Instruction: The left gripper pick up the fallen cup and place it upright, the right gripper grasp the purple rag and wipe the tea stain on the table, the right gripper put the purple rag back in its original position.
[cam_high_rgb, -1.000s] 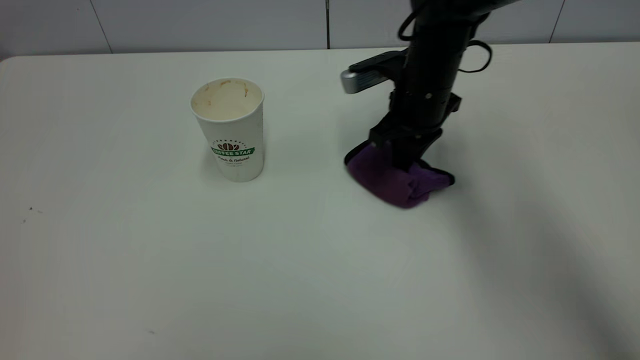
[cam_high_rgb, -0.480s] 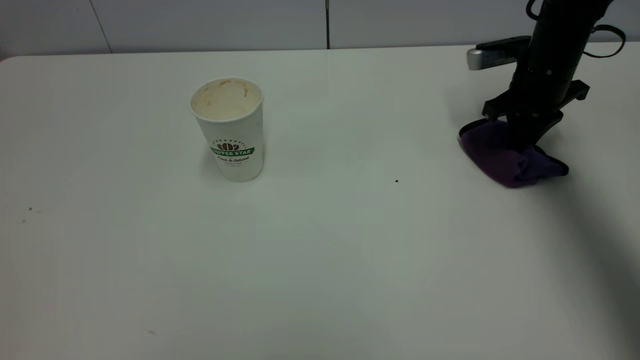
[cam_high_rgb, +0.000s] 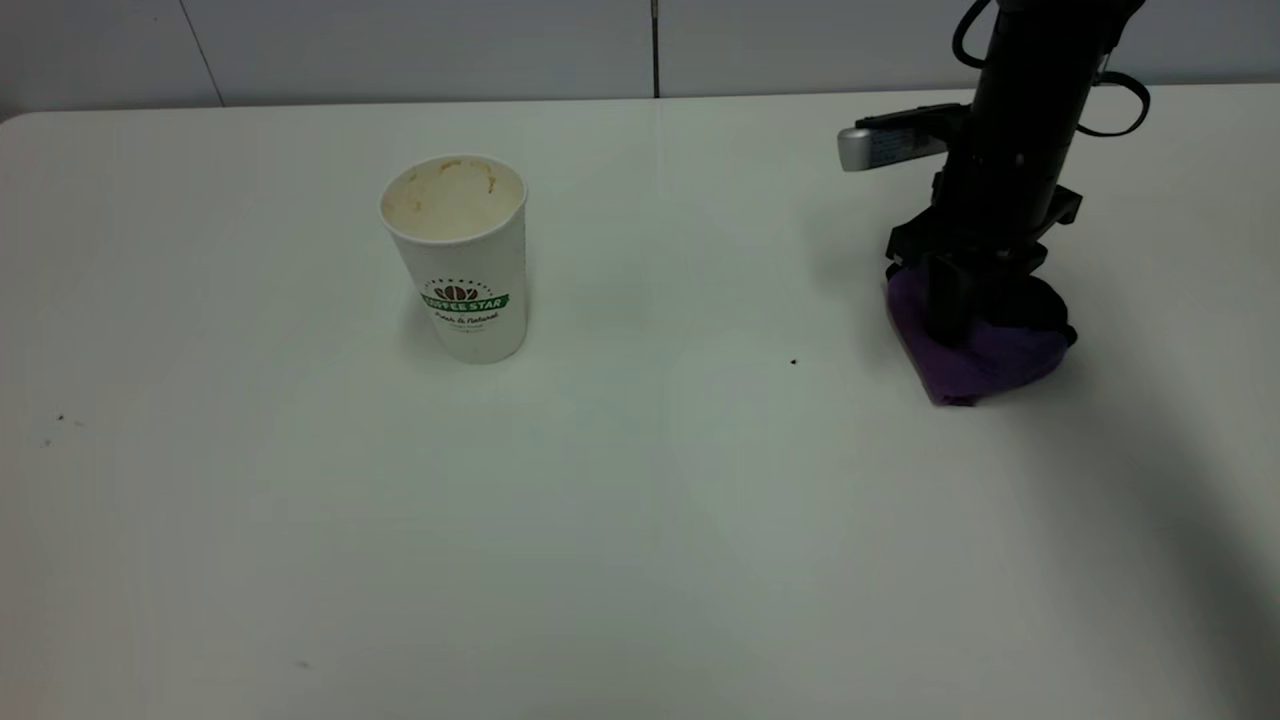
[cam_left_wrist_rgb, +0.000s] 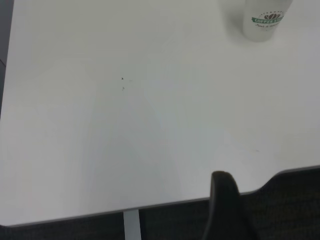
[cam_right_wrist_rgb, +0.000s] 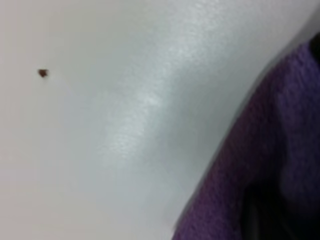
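since half a second ago, the right gripper (cam_high_rgb: 965, 315) has slid back toward the middle from the far right edge of the outside picture, and the purple rag (cam_high_rgb: 968, 355) has come along with it. now both sit at the right of that picture, a bit above the middle. the gripper points down and pinches the purple rag, which is bunched up and pressed on the table (cam_high_rgb: 640, 520). a tiny dark speck (cam_high_rgb: 793, 362) lies on the table just left of the rag. the cup (cam_high_rgb: 460, 255) stands upright in the upper left part of the picture, well apart from the rag, and has not moved. the left gripper does not show in the outside picture.
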